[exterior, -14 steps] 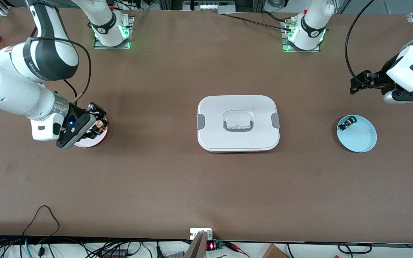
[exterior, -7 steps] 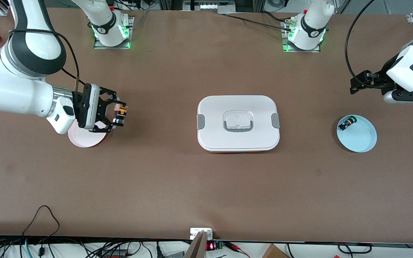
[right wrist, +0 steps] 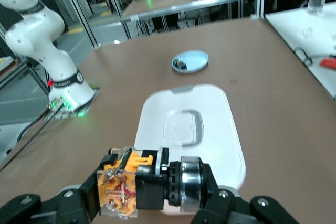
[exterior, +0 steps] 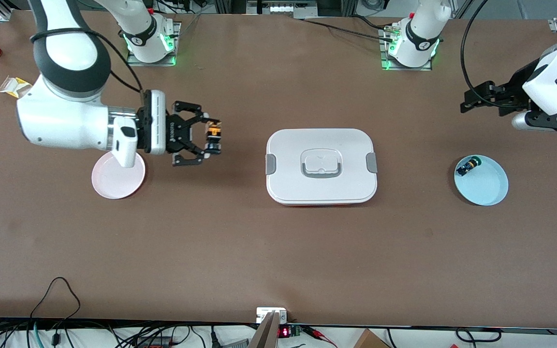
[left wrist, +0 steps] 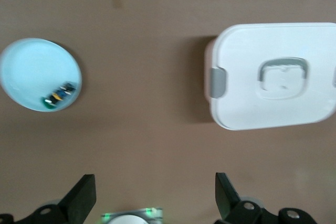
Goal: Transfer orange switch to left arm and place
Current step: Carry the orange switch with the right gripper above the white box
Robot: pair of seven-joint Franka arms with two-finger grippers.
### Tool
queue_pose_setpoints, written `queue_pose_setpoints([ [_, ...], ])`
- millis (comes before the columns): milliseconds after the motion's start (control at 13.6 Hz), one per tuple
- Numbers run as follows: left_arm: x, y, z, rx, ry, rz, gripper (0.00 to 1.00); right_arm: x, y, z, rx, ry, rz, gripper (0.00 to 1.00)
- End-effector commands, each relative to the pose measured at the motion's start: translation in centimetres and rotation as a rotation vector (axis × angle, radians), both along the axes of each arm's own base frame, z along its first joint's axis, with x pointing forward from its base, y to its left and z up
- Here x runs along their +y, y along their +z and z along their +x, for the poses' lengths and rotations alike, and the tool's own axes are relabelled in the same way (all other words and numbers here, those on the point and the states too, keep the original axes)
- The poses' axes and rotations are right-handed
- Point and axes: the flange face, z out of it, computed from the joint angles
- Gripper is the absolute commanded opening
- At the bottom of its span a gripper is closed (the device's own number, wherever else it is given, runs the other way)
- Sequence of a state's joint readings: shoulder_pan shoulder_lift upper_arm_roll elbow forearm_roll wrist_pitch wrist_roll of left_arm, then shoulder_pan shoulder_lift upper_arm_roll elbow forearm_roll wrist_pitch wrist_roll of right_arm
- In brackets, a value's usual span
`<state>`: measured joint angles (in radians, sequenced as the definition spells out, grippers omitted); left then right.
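The table carries one large white plastic box [exterior: 321, 166], two round plates, one pink [exterior: 118, 181] and one blue [exterior: 481, 180], two small push-button switches, one orange-bodied [exterior: 214, 136] and one green-capped [exterior: 467, 167], and one small yellow-and-white packet.

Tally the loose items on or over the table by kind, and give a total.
Plates: 2, pink plate and blue plate
Switches: 2, orange switch in the right gripper, green-capped switch on the blue plate
Boxes: 1, white box
Packets: 1, yellow-and-white packet
Total: 6

Orange switch [exterior: 214, 137] held aloft beside white latched box [exterior: 321, 166].
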<state>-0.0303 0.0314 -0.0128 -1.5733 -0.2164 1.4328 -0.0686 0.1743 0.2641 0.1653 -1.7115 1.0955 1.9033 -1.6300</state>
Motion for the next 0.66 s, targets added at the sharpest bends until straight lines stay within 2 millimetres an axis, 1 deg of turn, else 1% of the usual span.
queue_pose_setpoints([
  [0, 0.5, -1.7, 0.7, 0.094, 0.030, -0.115, 1.00, 2.1, 0.9, -0.5, -0.063, 0.020, 0.131, 0.02],
  [74, 0.0, -2.8, 1.1, 0.131, 0.032, -0.145, 1.00, 3.3, 0.7, -0.8, -0.076, 0.032, 0.183, 0.02],
  [148, -0.2, -3.0, 1.1, 0.144, 0.029, -0.167, 1.00, 4.1, 0.3, -0.9, -0.089, 0.037, 0.232, 0.02],
  [221, -1.8, -3.7, 1.0, 0.184, -0.004, -0.191, 1.00, 5.2, -0.1, -1.1, -0.109, 0.041, 0.285, 0.02],
  [295, -2.3, -4.3, 0.6, 0.265, -0.010, -0.283, 1.00, 6.1, -0.3, -1.2, -0.109, 0.032, 0.336, 0.02],
  [369, -3.1, -5.0, 0.7, 0.306, -0.009, -0.374, 1.00, 7.4, -0.9, -1.5, -0.091, 0.021, 0.367, 0.02],
  [517, -3.5, -7.1, 1.4, 0.402, -0.012, -0.482, 1.00, 9.8, -1.0, -2.1, -0.086, -0.043, 0.387, 0.02],
  [590, -3.8, -7.3, 1.6, 0.406, -0.012, -0.509, 1.00, 10.8, -0.9, -2.2, -0.078, -0.077, 0.406, 0.02],
])
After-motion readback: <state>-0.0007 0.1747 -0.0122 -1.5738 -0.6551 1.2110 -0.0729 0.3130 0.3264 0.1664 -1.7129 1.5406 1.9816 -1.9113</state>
